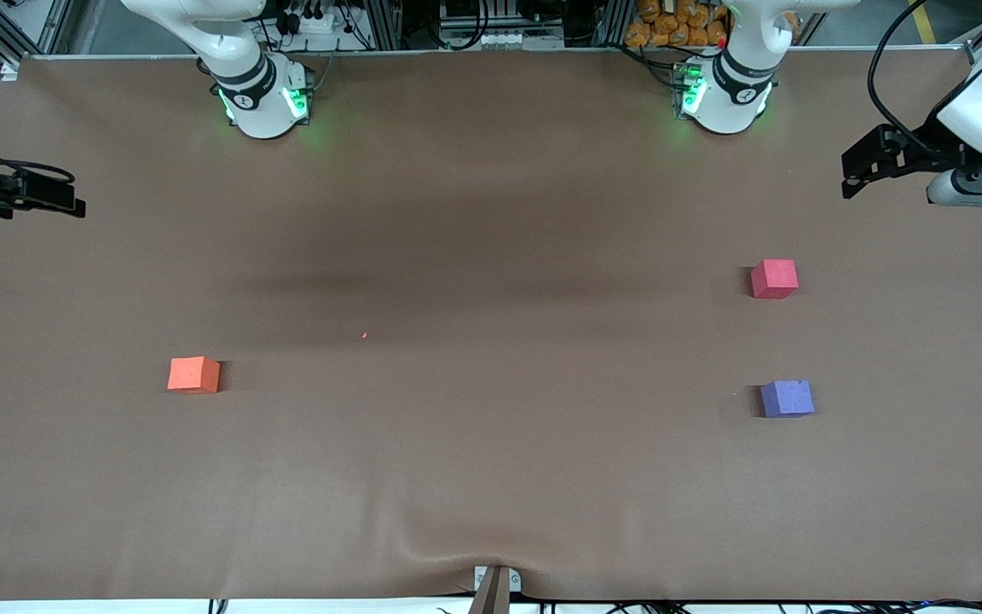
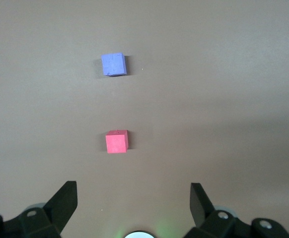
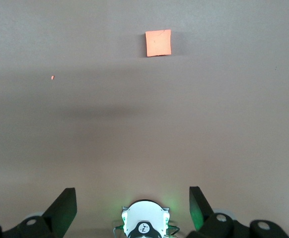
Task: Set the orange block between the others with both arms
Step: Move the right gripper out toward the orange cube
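Orange block (image 1: pixel 193 374): small matte cube, foam-like, clean edges, flat on the brown table (image 1: pixel 491 477) toward the right arm's end, well in from the edges. It stands alone, untouched.

The two others lie toward the left arm's end: red block (image 1: pixel 774 279) and purple block (image 1: pixel 787 398), apart from each other, the purple one nearer the front camera, with bare table between them.

Left gripper (image 1: pixel 862 170): up over the table edge at the left arm's end, jaws spread wide, holding nothing.

Right gripper (image 1: pixel 60 201): up over the table edge at the right arm's end, jaws spread wide, empty. A tiny orange crumb (image 1: pixel 364 335) lies mid-table.
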`<state>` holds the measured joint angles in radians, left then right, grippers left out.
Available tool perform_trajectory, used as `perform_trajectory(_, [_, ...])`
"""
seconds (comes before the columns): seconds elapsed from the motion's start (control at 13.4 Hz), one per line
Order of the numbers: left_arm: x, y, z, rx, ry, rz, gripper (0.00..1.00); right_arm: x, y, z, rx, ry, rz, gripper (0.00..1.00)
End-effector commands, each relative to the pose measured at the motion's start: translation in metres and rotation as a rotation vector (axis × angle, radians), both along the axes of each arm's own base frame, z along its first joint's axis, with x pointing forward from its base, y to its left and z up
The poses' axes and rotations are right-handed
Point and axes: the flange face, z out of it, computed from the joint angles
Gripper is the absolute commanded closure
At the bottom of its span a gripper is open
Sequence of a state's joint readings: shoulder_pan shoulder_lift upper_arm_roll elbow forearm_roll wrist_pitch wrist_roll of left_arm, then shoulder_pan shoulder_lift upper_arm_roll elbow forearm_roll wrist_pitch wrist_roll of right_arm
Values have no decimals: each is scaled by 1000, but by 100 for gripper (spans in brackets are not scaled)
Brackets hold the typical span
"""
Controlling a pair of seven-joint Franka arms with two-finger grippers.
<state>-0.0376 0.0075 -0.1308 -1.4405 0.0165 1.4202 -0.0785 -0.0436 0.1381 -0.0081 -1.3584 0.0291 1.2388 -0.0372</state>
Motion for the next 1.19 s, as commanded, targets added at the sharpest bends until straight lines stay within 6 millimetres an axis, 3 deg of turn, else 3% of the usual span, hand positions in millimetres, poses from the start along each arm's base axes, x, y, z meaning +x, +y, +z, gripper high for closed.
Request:
perform_trajectory(0.0, [-3,4,3,19,4,10,0,-5,0,8,-12,-1,-17,0])
perform_trajectory(0.6, [-2,9,3,23,3,10,0,-2,2,3,-9,6,-17,0])
perform_trajectory(0.97, [-2,9,3,21,3,8,0,21,-1,-32,-6,21,-35,0])
perform_trajectory(1.12, [-2,9,3,21,4,7,0,40,-1,-60,-4,20,-36,0])
